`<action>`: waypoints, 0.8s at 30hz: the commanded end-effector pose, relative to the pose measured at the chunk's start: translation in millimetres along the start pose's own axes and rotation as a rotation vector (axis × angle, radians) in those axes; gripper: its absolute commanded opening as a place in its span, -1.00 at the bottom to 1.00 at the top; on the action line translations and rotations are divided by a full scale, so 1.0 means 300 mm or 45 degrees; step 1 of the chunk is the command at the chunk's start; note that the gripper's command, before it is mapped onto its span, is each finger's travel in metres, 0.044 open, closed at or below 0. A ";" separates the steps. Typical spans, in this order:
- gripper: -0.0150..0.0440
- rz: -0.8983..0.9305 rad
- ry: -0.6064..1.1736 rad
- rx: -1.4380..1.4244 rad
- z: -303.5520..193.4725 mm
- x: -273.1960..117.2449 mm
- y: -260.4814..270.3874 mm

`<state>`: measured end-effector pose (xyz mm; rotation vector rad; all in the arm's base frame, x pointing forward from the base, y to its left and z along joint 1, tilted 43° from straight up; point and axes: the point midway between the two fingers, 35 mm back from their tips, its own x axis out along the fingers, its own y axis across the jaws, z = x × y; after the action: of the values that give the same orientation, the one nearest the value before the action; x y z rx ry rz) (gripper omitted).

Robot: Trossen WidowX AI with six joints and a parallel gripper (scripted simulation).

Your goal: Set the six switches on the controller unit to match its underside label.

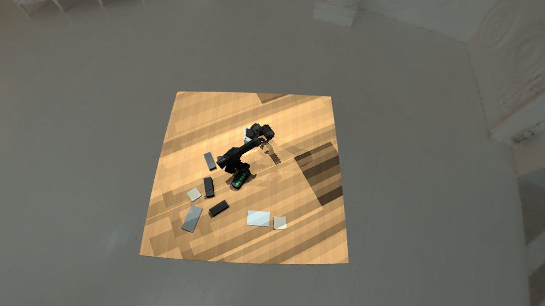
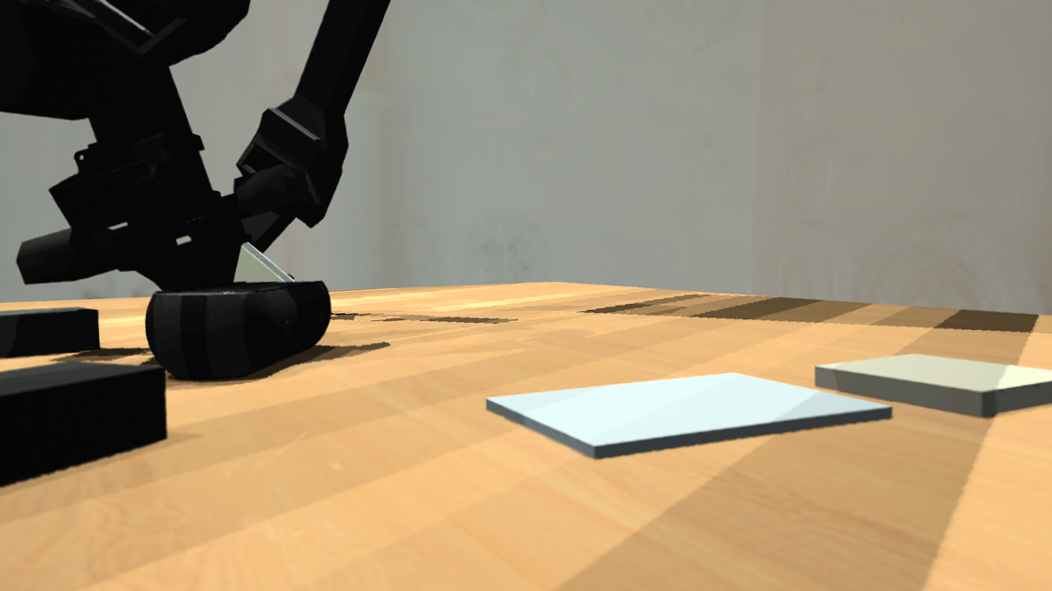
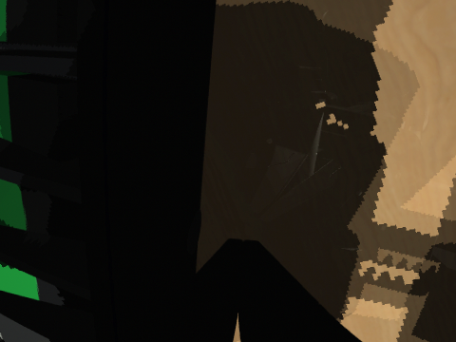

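Note:
The dark grey controller unit sits on its base on the bench, with green switch ends showing along its top. In the wrist view the unit's dark side fills the left, and several green ends show at the left edge, partly in shadow. Not all switch settings can be read, and the underside label is hidden. My gripper is shut and empty, pointing down close by the unit's far side in the exterior view, where its tips are hidden behind the unit's top edge. Contact cannot be told.
Two black boxes and a grey block lie left of the unit. A grey plate and cream tile lie further left. A pale blue plate and another cream tile lie nearer the front.

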<state>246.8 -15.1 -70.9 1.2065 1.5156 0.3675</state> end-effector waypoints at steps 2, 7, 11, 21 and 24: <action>-0.49 0.008 -0.002 0.003 0.001 0.002 0.009; -0.49 0.008 -0.002 0.003 0.001 0.004 0.015; -0.49 0.008 -0.002 0.003 0.001 0.007 0.025; -0.49 0.009 -0.002 0.003 0.003 0.018 0.063; -0.49 0.010 -0.002 0.003 0.006 0.022 0.075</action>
<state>255.5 -6.1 -61.7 1.2112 1.5175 0.3542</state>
